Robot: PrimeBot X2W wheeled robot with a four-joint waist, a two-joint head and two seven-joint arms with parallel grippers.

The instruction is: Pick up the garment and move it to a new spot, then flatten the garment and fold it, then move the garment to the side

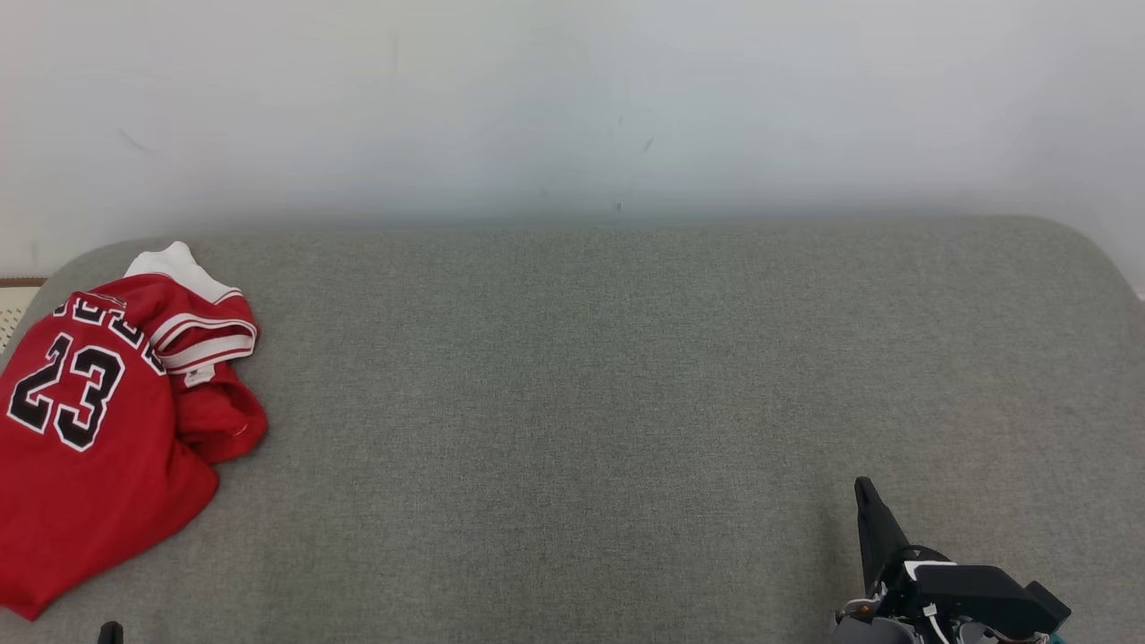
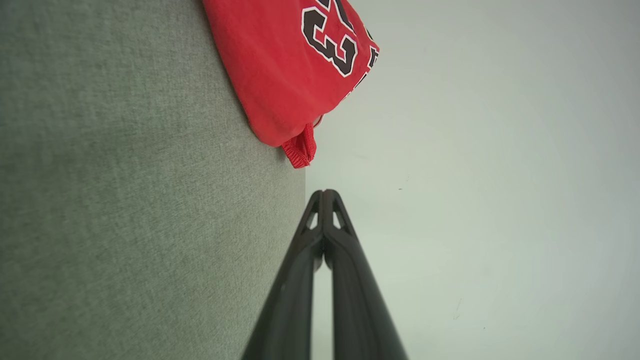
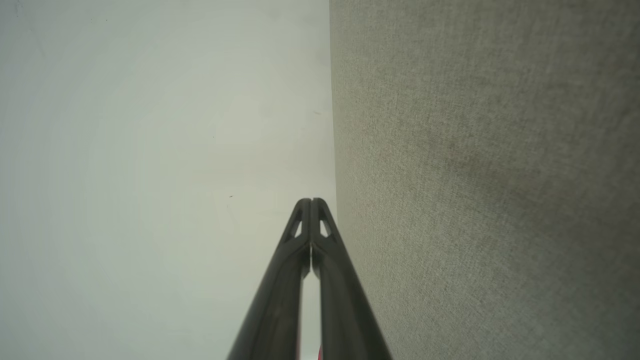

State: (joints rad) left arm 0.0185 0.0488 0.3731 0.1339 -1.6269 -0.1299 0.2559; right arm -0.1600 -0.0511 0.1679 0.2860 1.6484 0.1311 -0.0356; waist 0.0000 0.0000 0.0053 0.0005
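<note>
Both closed together and empty, left hand (image 2: 325,194) and right hand (image 3: 311,201) sat clear of the jersey (image 1: 98,447), bunched at the left edge of the grey woven surface (image 1: 572,402), hem overhanging; grabbing one loose layer could drag it off.

Wall: a plain pale wall (image 1: 572,98) is standing behind, carrying a few faint dark scuffs.
Furniture: a grey woven upholstered surface (image 1: 572,402) is stretching across the head view, its far corners curving round.
Left edge: a beige patterned strip (image 1: 11,313) is peeking past the far left corner.
Light: soft, even light is falling everywhere.
</note>
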